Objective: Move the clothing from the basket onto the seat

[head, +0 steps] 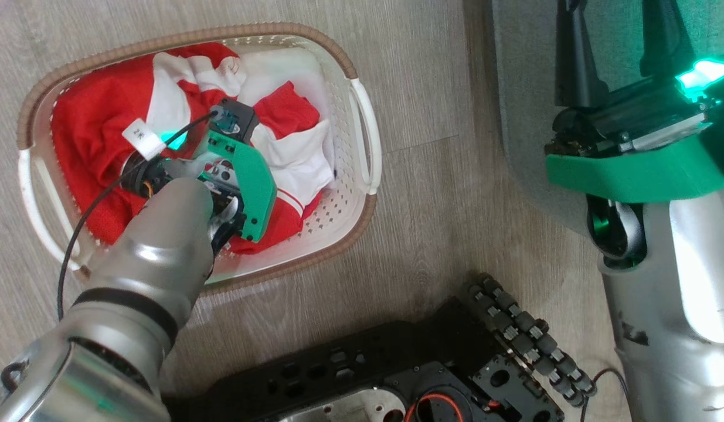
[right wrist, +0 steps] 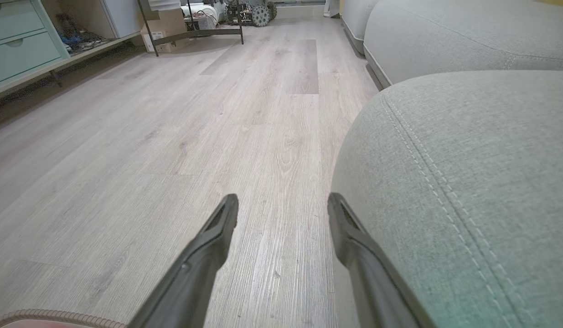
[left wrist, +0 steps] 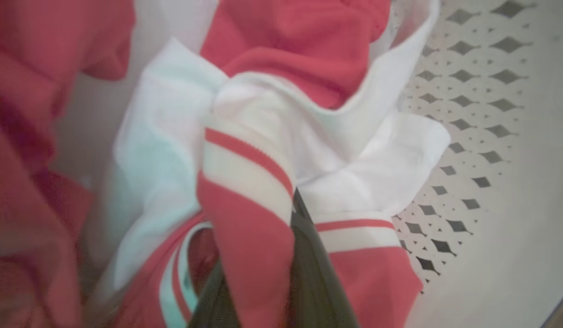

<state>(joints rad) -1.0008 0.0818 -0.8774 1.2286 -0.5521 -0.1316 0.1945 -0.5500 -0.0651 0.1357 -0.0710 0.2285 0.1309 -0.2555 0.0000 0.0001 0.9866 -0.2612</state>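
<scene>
While the left gripper (left wrist: 263, 255) is sitting deep in the basket (head: 180, 38) at ten o'clock in the head view, its fingers are pinching almost together on a red-and-white striped fold of the clothing (head: 98, 135), which is lying bunched inside the basket. Right gripper (right wrist: 283, 205) is hanging at two o'clock with jaws wide apart, holding nothing, just beside the seat (right wrist: 468, 182). Nothing red is showing on the visible seat, so I'm judging the task as barely starting: lifting, carrying and dropping are all remaining.
</scene>
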